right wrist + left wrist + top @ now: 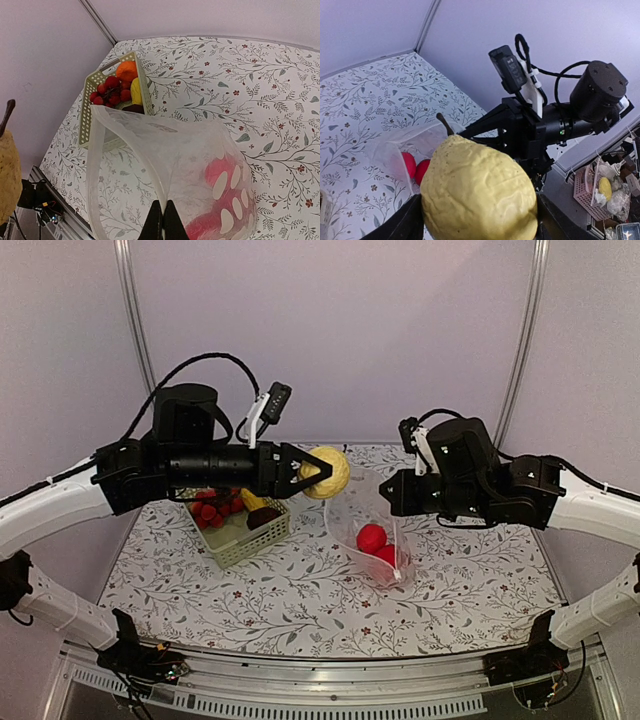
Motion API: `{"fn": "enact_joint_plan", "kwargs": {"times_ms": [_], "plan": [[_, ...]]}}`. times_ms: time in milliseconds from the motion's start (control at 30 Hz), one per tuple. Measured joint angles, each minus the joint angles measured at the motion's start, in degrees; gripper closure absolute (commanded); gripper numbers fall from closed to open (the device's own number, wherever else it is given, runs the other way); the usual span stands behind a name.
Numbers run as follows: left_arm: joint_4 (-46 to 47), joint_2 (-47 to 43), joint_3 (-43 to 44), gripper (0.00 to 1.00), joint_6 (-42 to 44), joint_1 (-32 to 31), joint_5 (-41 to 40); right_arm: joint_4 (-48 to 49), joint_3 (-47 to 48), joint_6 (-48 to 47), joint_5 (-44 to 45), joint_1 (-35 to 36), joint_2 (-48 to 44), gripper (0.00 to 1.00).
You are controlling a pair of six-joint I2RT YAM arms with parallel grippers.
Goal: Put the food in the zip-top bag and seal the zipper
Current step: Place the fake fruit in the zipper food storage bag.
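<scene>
My left gripper (308, 472) is part open around a big wrinkled yellow fruit (327, 472) with a brown stem, held in the air just above and left of the zip-top bag's mouth. In the left wrist view the yellow fruit (480, 192) fills the span between the black fingers (409, 222). The clear zip-top bag (372, 525) stands open on the table with two round red fruits (372, 537) inside. My right gripper (163, 220) is shut on the bag's (200, 150) right mouth edge, holding it up. The whitish zipper (95, 165) curves round the open mouth.
A pale green perforated basket (250, 537) sits left of the bag, holding small red fruits (210, 510), a yellow piece and a dark maroon one; an orange one (127, 70) shows in the right wrist view. The floral table cover (300, 595) reaches the walls behind.
</scene>
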Motion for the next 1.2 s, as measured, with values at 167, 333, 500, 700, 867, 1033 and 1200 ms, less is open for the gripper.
{"fn": "enact_joint_plan", "kwargs": {"times_ms": [167, 333, 500, 700, 867, 1033, 1200], "plan": [[2.5, 5.1, 2.3, 0.29, 0.6, -3.1, 0.3, 0.0, 0.1, 0.4, -0.8, 0.0, 0.2, 1.0], [0.2, 10.5, 4.3, 0.29, 2.4, -4.5, -3.0, 0.0, 0.1, 0.9, -0.9, 0.0, 0.2, 1.0], [-4.7, 14.6, 8.6, 0.29, 4.9, -6.6, -6.9, 0.0, 0.1, 1.0, -0.9, 0.0, 0.2, 1.0], [-9.3, 16.4, 11.5, 0.29, 6.7, -7.8, -9.5, 0.0, 0.1, 1.0, -0.9, 0.0, 0.2, 1.0], [-10.3, 16.4, 10.3, 0.29, 6.9, -7.8, -9.0, 0.0, 0.1, 1.0, -0.8, 0.0, 0.1, 1.0], [-11.6, 17.5, 10.2, 0.25, 5.9, -7.9, -9.7, 0.0, 0.1, 1.0, -0.9, 0.0, 0.0, 1.0], [-12.5, 22.8, 15.0, 0.19, 4.6, -7.9, -12.2, 0.0, 0.1, 1.0, -0.9, 0.0, 0.0, 1.0]]}}
